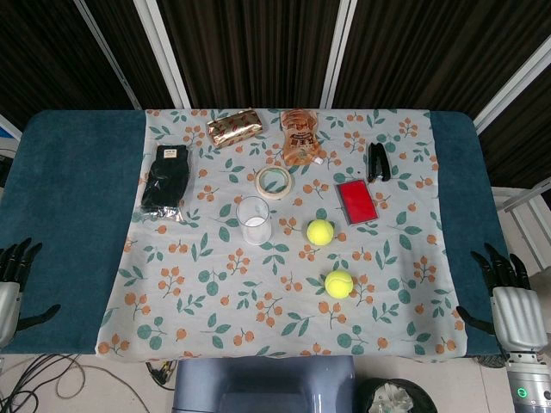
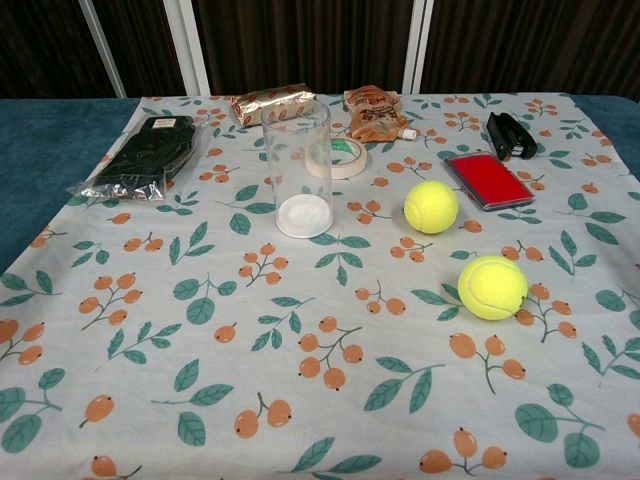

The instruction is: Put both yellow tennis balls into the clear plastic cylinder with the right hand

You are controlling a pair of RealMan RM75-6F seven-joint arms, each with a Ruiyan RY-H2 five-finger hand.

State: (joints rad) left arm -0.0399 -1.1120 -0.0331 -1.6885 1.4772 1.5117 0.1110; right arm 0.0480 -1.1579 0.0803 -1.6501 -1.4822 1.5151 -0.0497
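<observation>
Two yellow tennis balls lie on the floral cloth: one (image 1: 320, 231) (image 2: 431, 207) nearer the middle, the other (image 1: 339, 284) (image 2: 492, 287) closer to the front right. The clear plastic cylinder (image 1: 254, 220) (image 2: 297, 167) stands upright and empty, left of the balls. My right hand (image 1: 508, 298) is held above the table's right front edge, fingers apart, holding nothing, well away from the balls. At the left front edge is my left hand (image 1: 15, 282), also with fingers apart and empty. The chest view shows neither hand.
Behind the cylinder lies a tape roll (image 1: 275, 182) (image 2: 343, 157). A red flat case (image 1: 356, 201) (image 2: 487, 180) and a black stapler (image 1: 378, 161) (image 2: 511, 135) sit at the right rear. A black bagged item (image 1: 165, 179) (image 2: 146, 155), a gold packet (image 1: 234, 127) and an orange pouch (image 1: 300, 136) lie at the back.
</observation>
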